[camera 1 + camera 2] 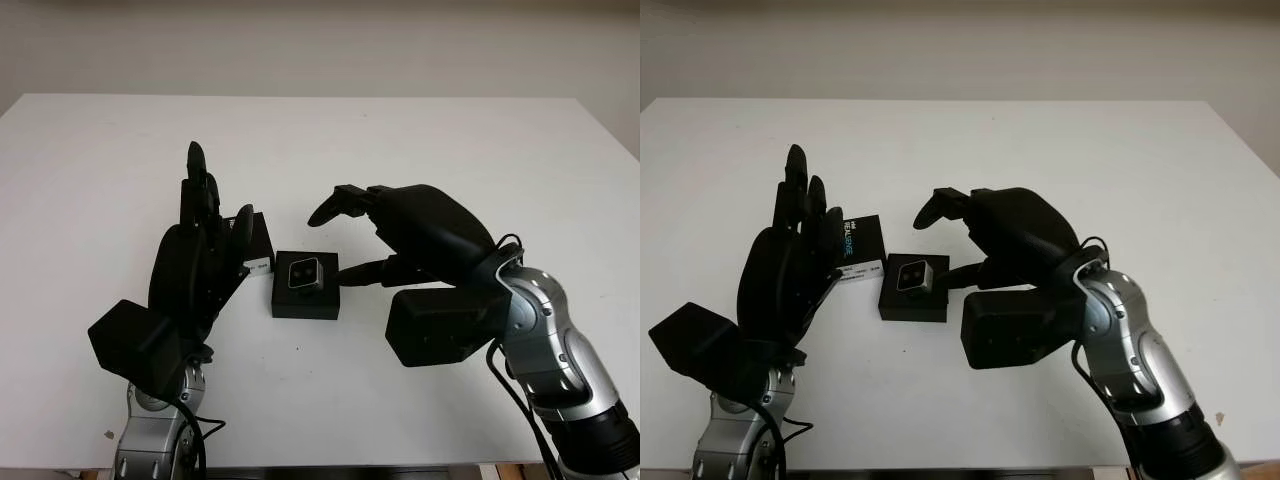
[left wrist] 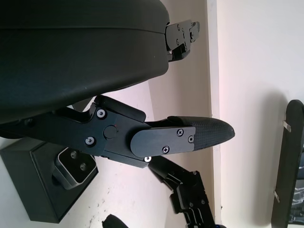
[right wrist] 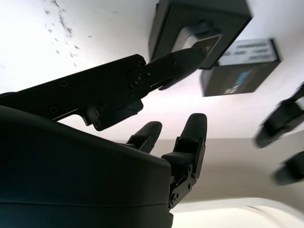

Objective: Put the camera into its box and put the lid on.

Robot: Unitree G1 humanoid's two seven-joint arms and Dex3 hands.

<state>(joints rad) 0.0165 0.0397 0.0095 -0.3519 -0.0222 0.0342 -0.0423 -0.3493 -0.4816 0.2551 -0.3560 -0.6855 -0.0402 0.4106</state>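
A small black box (image 1: 305,298) lies open at the table's middle, and the silver-grey camera (image 1: 304,272) sits inside it, lenses up. The black lid (image 1: 858,245), with a white label, lies just left of the box, partly behind my left hand. My left hand (image 1: 215,200) stands upright beside the lid, open and holding nothing. My right hand (image 1: 335,245) hovers just right of the box, open, fingers arched above it and thumb reaching toward its right edge. The left wrist view shows the box (image 2: 28,190) and camera (image 2: 73,166); the right wrist view shows the box (image 3: 164,28) and lid (image 3: 237,78).
The white table (image 1: 450,150) spreads wide on all sides of the box. Its far edge meets a pale wall, and its near edge runs just below my arms.
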